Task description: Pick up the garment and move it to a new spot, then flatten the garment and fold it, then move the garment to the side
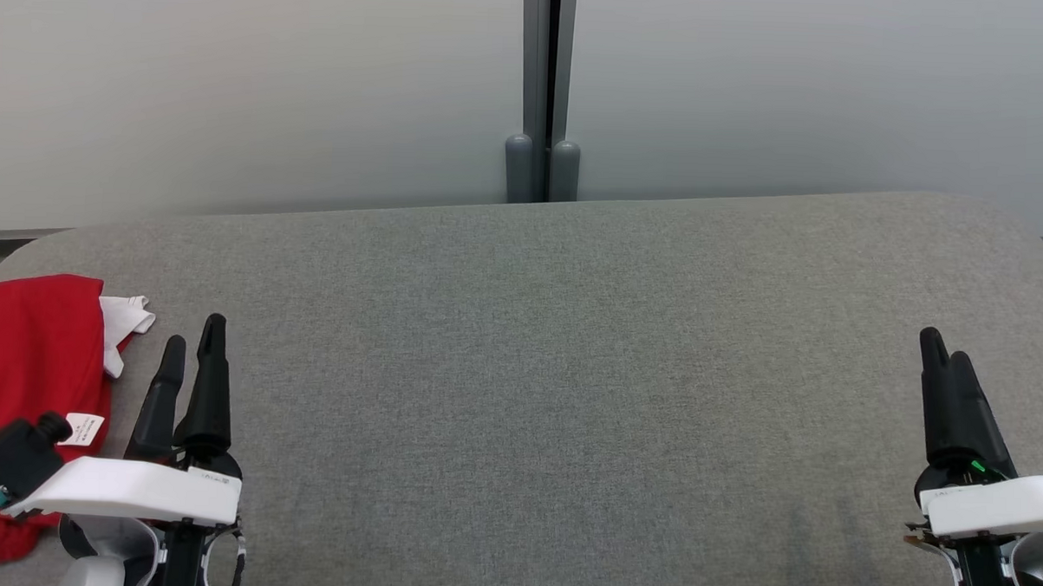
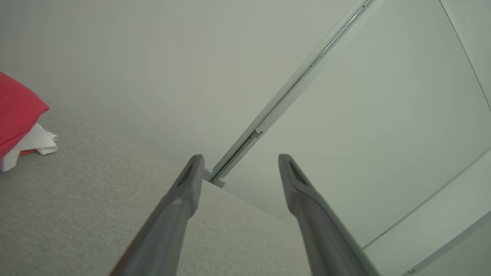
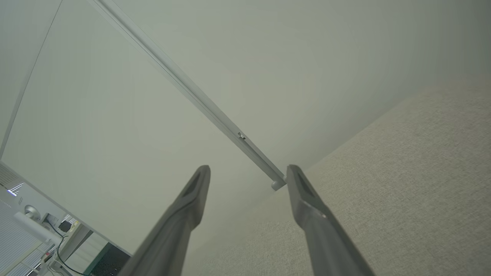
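Note:
The garment (image 1: 24,371) is red with a white part and a small white tag, lying bunched at the far left edge of the grey table (image 1: 553,372). In the left wrist view the garment (image 2: 17,115) shows at the left edge, its white part tucked under the red. My left gripper (image 1: 192,344) stands open just right of the garment, not touching it, with nothing between its fingers (image 2: 188,184). Far off at the lower right, my right gripper (image 1: 947,353) is open and empty, its fingers (image 3: 303,191) pointing toward the wall.
A pale partition wall with a grey vertical post (image 1: 546,94) runs behind the table's far edge. The table's rounded corners lie at far left and far right. A desk with cables (image 3: 57,230) shows low at the left of the right wrist view.

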Motion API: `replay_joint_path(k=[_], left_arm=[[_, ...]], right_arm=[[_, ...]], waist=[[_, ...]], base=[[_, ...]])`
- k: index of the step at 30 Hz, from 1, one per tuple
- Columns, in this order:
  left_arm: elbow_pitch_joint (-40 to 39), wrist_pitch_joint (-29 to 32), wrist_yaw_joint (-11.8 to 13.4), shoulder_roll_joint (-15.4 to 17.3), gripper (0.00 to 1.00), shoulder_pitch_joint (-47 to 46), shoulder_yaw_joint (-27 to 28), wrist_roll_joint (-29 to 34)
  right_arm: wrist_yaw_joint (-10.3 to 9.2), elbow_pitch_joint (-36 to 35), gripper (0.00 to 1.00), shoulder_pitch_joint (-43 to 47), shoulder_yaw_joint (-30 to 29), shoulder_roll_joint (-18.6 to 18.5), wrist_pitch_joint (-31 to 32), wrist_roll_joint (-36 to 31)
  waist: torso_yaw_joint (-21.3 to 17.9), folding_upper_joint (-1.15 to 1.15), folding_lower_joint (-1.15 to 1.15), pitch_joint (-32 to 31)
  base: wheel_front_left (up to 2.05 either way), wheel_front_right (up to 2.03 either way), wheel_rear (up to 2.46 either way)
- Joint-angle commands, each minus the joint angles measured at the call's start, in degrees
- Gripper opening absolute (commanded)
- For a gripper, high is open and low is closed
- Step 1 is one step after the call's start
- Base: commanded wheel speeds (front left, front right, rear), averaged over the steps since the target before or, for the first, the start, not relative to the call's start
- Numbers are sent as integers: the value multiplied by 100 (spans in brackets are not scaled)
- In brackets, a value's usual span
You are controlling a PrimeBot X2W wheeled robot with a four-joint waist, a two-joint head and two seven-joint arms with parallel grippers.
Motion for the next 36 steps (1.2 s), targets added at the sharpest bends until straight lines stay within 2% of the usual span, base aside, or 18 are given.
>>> replay_joint_path(k=[1,11,36], left_arm=[[-89,-57,35,85,100,-19,-26,247],[34,-241,133,137,100,205,-112,1047],[379,-632,263,196,100,626,-343,2644]], right_arm=[[1,-117,100,-10,42,-98,-5,-263],[1,-6,100,174,161,-144,-48,-1184],[1,166,100,548,230,-29,-282,-2807]], waist=[[-3,0,0,-9],[8,0,0,-78],[47,0,0,-243]], base=[[0,0,0],[0,0,0],[0,0,0]])
